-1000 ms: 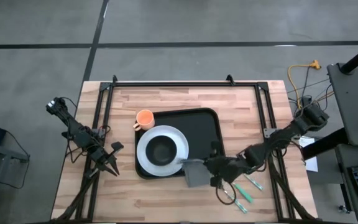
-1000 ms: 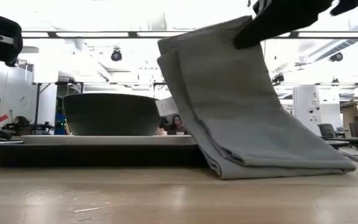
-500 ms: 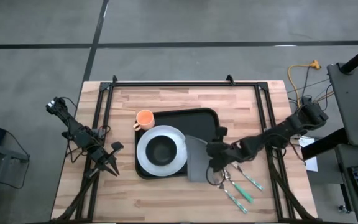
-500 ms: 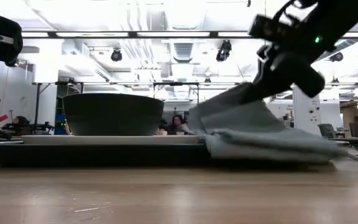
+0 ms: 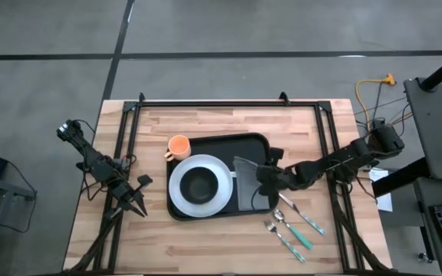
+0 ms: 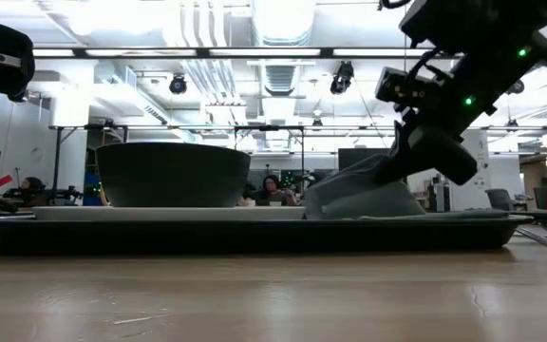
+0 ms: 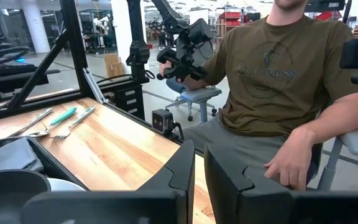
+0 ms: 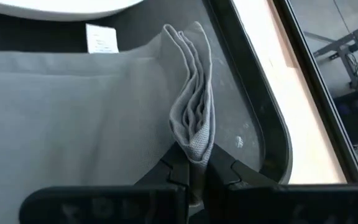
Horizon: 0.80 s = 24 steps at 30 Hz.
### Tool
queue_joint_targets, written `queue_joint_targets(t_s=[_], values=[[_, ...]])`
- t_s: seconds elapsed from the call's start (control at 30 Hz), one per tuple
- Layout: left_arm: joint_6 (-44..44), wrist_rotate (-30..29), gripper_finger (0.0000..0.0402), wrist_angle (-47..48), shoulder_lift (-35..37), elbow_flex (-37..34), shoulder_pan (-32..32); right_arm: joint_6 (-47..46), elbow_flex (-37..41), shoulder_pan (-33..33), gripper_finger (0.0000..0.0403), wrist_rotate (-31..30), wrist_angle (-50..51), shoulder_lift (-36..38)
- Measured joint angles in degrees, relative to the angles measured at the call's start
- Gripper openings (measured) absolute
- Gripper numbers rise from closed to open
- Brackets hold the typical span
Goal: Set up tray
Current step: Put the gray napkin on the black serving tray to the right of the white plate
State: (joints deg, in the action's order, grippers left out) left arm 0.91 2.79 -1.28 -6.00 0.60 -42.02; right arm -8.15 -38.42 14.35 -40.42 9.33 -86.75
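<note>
A: Where the large black rectangular tray (image 5: 255, 146) with rounded corners and a low raised rim serves as the reference, what is its position?

B: It lies flat on the light wooden slatted table (image 5: 206, 238), near the table's middle. The round white plate (image 5: 219, 180) rests on the tray's left part and carries a dark round bowl (image 5: 199, 185). A small orange cup (image 5: 178, 145) stands in the tray's far left corner.

A: While the right arm is over the tray, what does the right gripper (image 5: 264, 178) do?

B: Its fingers are pressed together on a bunched fold of the grey folded cloth napkin (image 5: 247, 188). The napkin lies on the tray's right part, between the plate and the right rim. In the right wrist view the pinched fold (image 8: 193, 124) stands up in pleats while the rest spreads flat on the tray floor (a small white label shows on the cloth). In the low view the right gripper (image 6: 424, 161) sits low over the tray, with cloth (image 6: 368, 198) heaped under it.

A: What lies outside the tray?

B: Metal cutlery with green handles (image 5: 296, 234) lies on the table, just off the tray's near right corner.

A: And the left gripper (image 5: 140, 205)?

B: It waits well apart from the tray, over the table's left edge. Its fingers (image 7: 185, 171) stand almost together, holding nothing. A seated person in an olive shirt (image 7: 278, 68) shows beyond the table.
</note>
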Motion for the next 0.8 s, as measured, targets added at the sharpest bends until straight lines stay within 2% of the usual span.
queue_joint_targets(t_s=[0.5, 0.8], values=[[0.0, 0.0, 0.0018, 0.0, 0.0, 0.0, 0.0, 2.7, 2.1, -6.1, 0.0009, 0.1, -2.2, 0.0], [0.0, 0.0, 0.0018, 0.0, 0.0, 0.0, 0.0, 6.8, 2.1, -6.8, 0.0009, 0.9, -5.2, 0.0]])
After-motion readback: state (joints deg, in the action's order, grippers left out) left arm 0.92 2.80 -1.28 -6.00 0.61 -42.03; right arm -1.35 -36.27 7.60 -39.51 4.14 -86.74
